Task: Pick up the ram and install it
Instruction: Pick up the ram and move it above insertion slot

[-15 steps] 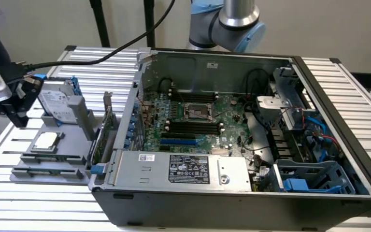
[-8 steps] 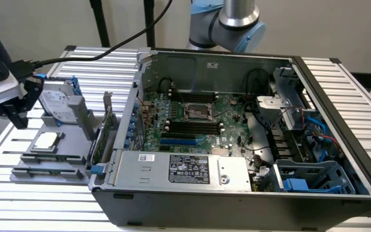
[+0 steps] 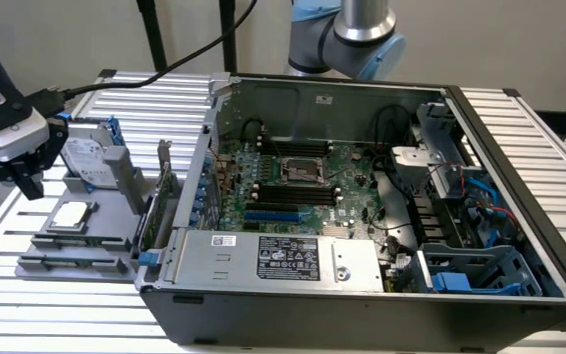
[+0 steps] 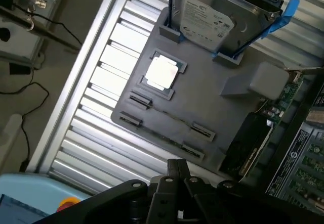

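The tray sits at the exterior view's left of the computer case, bearing the hard drive behind the processor chip.

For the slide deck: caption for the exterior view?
Shut gripper poised by the gray parts tray; open computer case alongside.

From here I count one open computer case, one grey tray, one hard drive with two blue brackets, one silver processor chip, two robot arms and one end effector.
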`<state>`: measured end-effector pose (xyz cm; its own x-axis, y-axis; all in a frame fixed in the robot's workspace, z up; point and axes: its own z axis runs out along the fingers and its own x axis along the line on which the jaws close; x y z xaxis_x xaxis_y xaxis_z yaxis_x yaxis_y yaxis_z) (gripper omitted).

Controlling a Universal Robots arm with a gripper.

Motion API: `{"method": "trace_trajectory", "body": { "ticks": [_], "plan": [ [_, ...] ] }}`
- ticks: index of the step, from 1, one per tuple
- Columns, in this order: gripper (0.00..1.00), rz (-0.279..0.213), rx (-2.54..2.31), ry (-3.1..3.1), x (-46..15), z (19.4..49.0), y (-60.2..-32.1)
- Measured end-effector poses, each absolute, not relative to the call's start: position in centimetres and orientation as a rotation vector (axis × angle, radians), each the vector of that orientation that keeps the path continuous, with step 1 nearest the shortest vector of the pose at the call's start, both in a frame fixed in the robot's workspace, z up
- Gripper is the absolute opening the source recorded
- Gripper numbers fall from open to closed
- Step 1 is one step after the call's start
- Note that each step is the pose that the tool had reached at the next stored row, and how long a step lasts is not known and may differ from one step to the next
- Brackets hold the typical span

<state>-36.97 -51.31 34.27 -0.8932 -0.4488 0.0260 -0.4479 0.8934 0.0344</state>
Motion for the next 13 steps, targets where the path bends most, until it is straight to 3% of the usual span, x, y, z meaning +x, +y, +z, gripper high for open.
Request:
{"method": "trace_trajectory", "body": {
  "ticks": [13],
  "plan": [
    [0.11,-0.036,1.067,-2.916,-37.0,33.2,-51.3]
  ]
}}
